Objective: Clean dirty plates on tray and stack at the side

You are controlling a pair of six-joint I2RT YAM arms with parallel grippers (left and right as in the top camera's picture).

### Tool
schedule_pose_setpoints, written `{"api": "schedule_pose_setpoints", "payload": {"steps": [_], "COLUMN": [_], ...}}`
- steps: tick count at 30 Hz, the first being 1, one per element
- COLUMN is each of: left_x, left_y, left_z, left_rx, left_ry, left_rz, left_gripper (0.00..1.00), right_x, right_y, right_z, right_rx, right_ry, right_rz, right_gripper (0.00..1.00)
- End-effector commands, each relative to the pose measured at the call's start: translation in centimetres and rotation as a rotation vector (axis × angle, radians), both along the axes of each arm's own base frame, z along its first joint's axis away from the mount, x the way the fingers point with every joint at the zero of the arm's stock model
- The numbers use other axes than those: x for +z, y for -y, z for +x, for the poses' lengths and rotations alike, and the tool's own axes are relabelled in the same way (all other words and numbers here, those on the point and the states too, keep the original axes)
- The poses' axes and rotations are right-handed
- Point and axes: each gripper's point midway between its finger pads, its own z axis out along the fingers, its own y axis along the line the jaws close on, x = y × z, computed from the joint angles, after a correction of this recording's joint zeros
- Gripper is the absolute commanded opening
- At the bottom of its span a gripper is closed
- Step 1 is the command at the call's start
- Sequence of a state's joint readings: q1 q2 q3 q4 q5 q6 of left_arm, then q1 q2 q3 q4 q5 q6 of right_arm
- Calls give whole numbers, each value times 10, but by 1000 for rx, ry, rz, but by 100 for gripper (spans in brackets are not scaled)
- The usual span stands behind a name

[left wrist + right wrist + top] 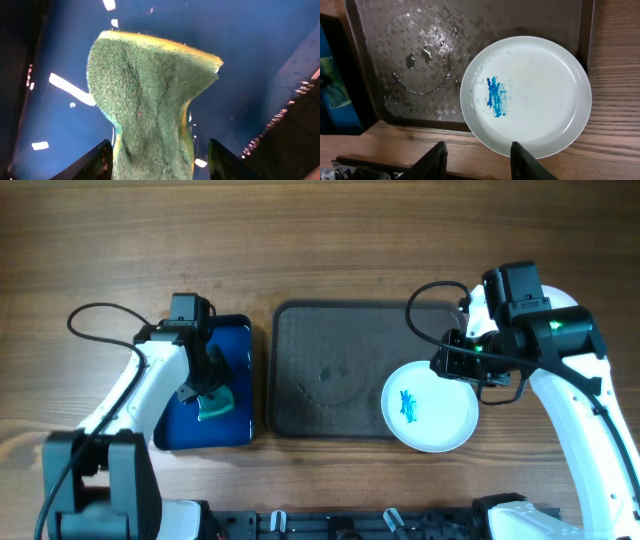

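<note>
One white plate (440, 425) with a blue smear (496, 97) lies over the front right corner of the dark tray (320, 340), overhanging onto the wood. Seen from the right wrist, the plate (540, 85) fills the middle. My right gripper (479, 146) hovers over its far rim, open, with nothing between the fingers. My left gripper (160, 145) is down in the small blue tray (235, 340), closing on a green sponge (145, 85) that narrows between the fingers. The overhead view shows the sponge (216, 406) tilted under that gripper (205, 385).
Water drops lie in a ring on the dark tray's floor (415, 60). The blue tray stands directly left of the dark tray. Black cables loop from both arms, one over the dark tray's far right corner (430, 295). Wooden table surrounds everything.
</note>
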State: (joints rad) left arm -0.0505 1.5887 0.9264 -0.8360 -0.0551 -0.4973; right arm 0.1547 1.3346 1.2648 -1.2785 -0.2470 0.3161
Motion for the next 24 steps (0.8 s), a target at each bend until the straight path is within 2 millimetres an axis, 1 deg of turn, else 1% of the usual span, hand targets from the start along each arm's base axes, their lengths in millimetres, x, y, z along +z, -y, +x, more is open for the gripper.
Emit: {"api": "schedule_pose_setpoints", "payload": {"steps": [1,2,3,4,7,9,10,11,12,14,15,16,19,22,23,24], "left_x": [-18,-21,-23,-23,-23,-22,-22,-22,-22,-22,-21,-21,-21,-21,-21,-21], "left_y": [-4,-4,-4,-4,-4,-4,-4,-6,-8,-11,-13,-14,-13,-13,-13,-13], "left_z": [-6,-5,-3,-2,3,4,4,5,5,6,7,8,12,16,16,17], "left_rx": [-2,14,22,30,41,53,63,84,99,99,100,100,100,100,97,97], "left_ry": [-56,-59,-55,-50,-30,-26,-22,-20,-17,-11,-6,-3,16,30,31,33], "left_rz": [16,16,15,15,13,13,13,23,35,52,65,68,66,65,65,65], "left_gripper": [56,53,48,41,4,4,4,4,4,4,4,4,4,4,4,4], "right_x": [4,4,4,4,4,3,3,2,0,-4,-6,-9,-24,-49,-56,-58], "right_y": [-4,-4,-4,-4,-4,-3,-2,3,10,33,47,53,55,59,59,59], "right_z": [-2,-3,-3,-3,-4,-4,-4,-3,-2,-4,-8,-13,-30,-48,-51,-50], "right_rx": [8,8,8,7,7,7,5,-7,-32,-119,-173,-203,-220,-257,-278,-292], "right_ry": [12,11,10,9,5,3,3,7,7,-6,-24,-47,-125,-208,-222,-220], "right_rz": [18,19,18,18,17,16,9,-21,-58,-175,-247,-277,-293,-314,-316,-313], "right_gripper": [42,42,42,42,42,41,38,38,38,40,41,42,43,44,45,47]}}
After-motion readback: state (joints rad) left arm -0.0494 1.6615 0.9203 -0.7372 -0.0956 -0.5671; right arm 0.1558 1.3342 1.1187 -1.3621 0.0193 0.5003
